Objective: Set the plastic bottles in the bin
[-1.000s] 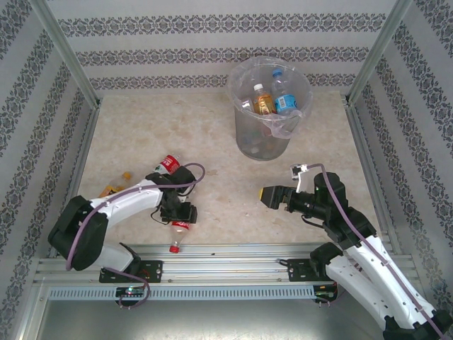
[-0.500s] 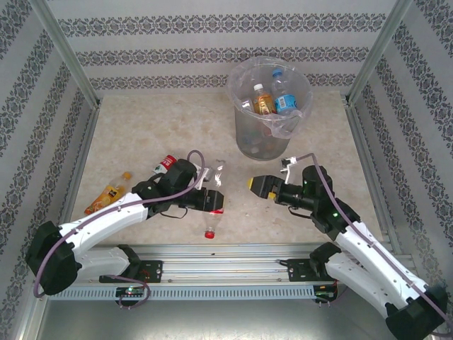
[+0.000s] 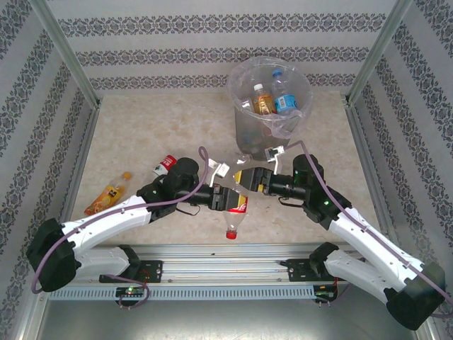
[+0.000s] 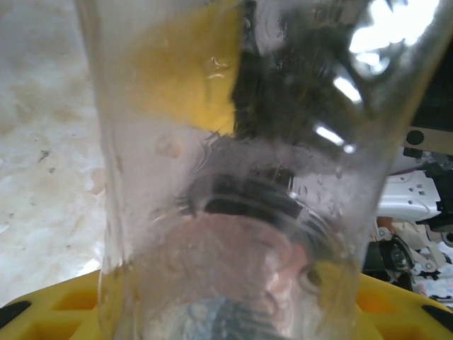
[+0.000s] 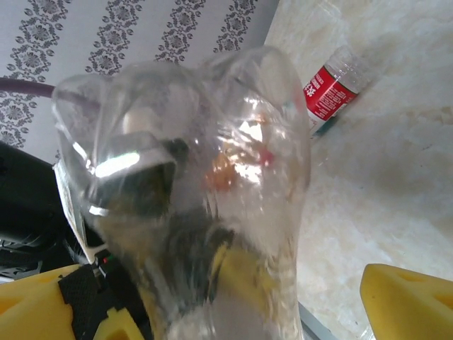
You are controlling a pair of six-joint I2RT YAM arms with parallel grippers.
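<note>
starting at the far left, an orange-labelled bottle (image 3: pixel 106 199) lies on the table (image 3: pixel 148 120), well apart from both arms and untouched. next over, a red-labelled bottle (image 3: pixel 165 164) lies on the table just behind the left arm's wrist.

now the action: the left gripper (image 3: pixel 226 200) is clamped on a third one, the held bottle (image 3: pixel 234 210), red label, up above the table with its red cap pointing toward the near edge. on the left wrist camera the clear body sits right up against the lens, with a yellow pad on each side of it.

moving right, the right gripper (image 3: pixel 247 178) meets that bottle from the other side, jaws spread wide. the right wrist view has the bottle's lobed base between the yellow pads (image 5: pixel 405 297), with a plain gap on one side, so no grip there yet. looks like a mid-air handover, left to right, i'd say, since the bin is on the right arm's side.

further right and back, the bin (image 3: pixel 258 145) stands lined with its clear bag, and at least two are already in: a brown-labelled bottle (image 3: pixel 263 103) and a blue-labelled bottle (image 3: pixel 286 100). whether more lie deeper down, can't tell.

the score as i read it: a couple binned, one in the air and two waiting on the table.
</note>
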